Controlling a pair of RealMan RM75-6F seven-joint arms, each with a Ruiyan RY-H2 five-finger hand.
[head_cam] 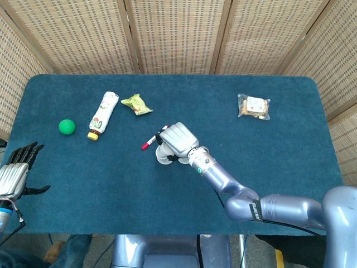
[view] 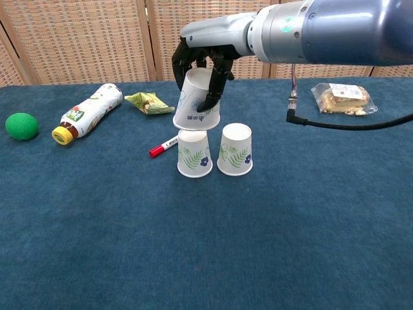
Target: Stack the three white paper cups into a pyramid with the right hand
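Observation:
Two white paper cups stand upside down side by side on the blue table: the left cup [view: 194,154] and the right cup [view: 235,150]. My right hand [view: 205,61] grips the third cup [view: 197,99] upside down in the air, just above the left cup and slightly tilted. In the head view the right hand [head_cam: 177,139] covers most of the cups; only parts of them show beside it. My left hand [head_cam: 15,173] hangs open at the table's near left edge, holding nothing.
A red marker [view: 164,146] lies just left of the cups. Further left are a lying bottle [view: 87,112], a green ball [view: 21,125] and a green packet [view: 149,103]. A snack bag [view: 342,99] sits at the far right.

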